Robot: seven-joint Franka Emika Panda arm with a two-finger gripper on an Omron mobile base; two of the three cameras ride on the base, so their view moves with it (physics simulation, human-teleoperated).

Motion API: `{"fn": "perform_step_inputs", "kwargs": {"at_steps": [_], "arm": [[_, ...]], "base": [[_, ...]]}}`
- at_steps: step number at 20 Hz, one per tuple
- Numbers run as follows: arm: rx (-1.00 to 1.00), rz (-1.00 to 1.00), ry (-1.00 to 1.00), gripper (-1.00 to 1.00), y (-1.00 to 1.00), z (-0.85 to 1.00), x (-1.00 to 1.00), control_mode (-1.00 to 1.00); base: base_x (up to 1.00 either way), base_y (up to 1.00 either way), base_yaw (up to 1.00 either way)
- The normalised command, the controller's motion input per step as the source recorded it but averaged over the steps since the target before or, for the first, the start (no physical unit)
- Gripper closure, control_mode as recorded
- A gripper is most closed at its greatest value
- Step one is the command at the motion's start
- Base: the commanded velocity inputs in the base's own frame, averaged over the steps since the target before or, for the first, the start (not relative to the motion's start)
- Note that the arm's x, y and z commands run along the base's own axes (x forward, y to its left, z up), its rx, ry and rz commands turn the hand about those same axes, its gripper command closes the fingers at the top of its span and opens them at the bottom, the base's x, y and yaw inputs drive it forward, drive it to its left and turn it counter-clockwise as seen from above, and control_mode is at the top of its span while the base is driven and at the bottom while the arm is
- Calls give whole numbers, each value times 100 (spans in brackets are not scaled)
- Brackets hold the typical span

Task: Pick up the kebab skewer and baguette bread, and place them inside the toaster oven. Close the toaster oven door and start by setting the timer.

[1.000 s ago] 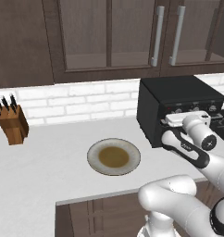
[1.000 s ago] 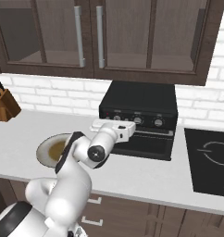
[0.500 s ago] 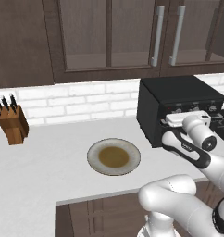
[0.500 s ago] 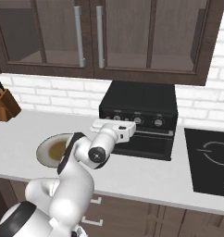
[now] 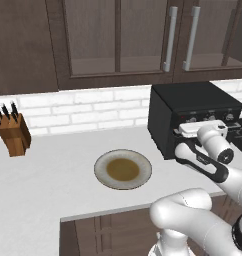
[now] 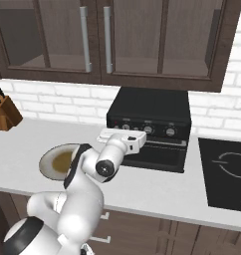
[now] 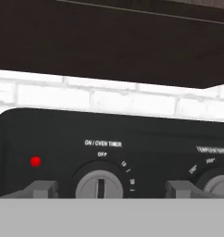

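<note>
The black toaster oven (image 5: 193, 107) (image 6: 150, 107) stands at the back of the counter with its door (image 6: 160, 155) shut. My gripper (image 6: 123, 130) (image 5: 203, 124) is up against the oven's control panel. In the hand view my gripper (image 7: 100, 190) is open, and its fingertips (image 7: 40, 189) stand on either side of the grey timer knob (image 7: 99, 185), apart from it. The knob's mark points up at OFF, with a red lamp (image 7: 35, 161) to its left. The kebab skewer and the baguette bread are hidden.
A round plate (image 5: 100, 167) (image 6: 45, 162) with a brown centre lies on the white counter left of the oven. A wooden knife block (image 5: 13, 132) (image 6: 4, 112) stands at the far left. A black cooktop (image 6: 227, 172) lies to the oven's right, and dark cabinets hang above.
</note>
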Motion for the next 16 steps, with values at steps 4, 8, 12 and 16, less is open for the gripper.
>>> {"fn": "perform_step_inputs", "kwargs": {"at_steps": [4,8,12,16], "arm": [[0,0,-2,100,0,0,0,-100],[0,0,-3,100,0,0,0,-100],[0,0,-2,100,0,0,3,-100],[0,0,-1,100,0,0,15,-100]], "base": [[0,0,0],[0,0,0],[0,0,0],[0,0,0]]}}
